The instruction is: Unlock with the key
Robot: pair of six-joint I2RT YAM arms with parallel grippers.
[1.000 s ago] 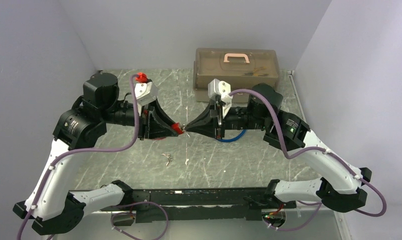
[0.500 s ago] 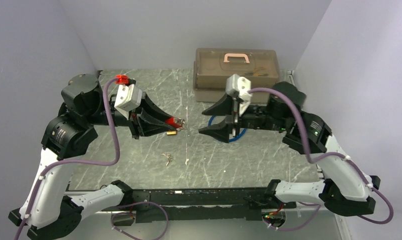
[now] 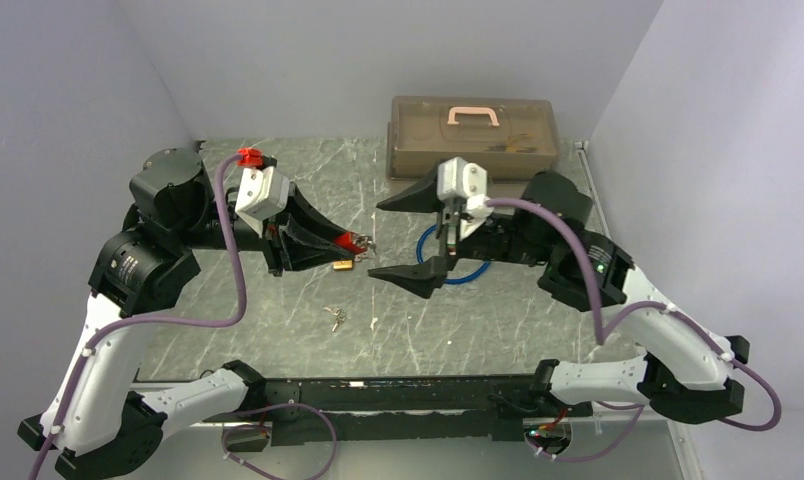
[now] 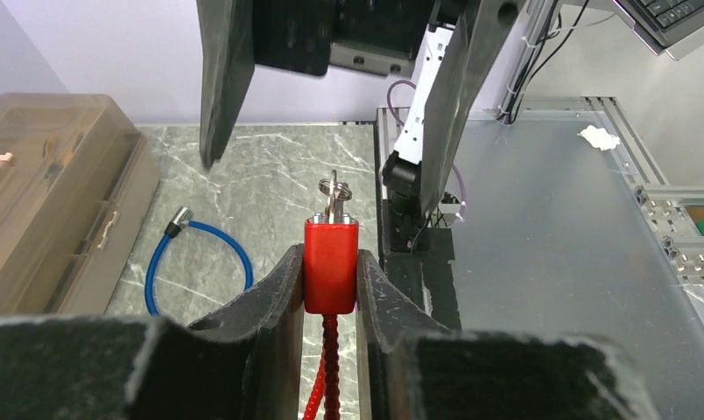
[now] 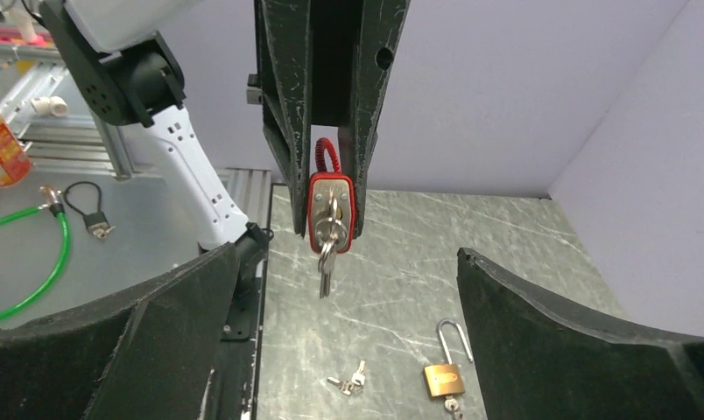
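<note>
- Left gripper [image 3: 350, 245] clamps the red padlock [image 4: 331, 271] in mid-air, its key [image 5: 328, 229] seated and facing the right arm.
- Right gripper [image 3: 375, 240] gapes wide, holding nothing.
- Best next, I judge: pinch the key's bow squarely, twist about its shaft, no side pull.
- Open room between the arms; brass padlock [image 5: 442, 378] and loose keys [image 5: 348, 378] lie below, toolbox [image 3: 473, 135] well behind.
</note>
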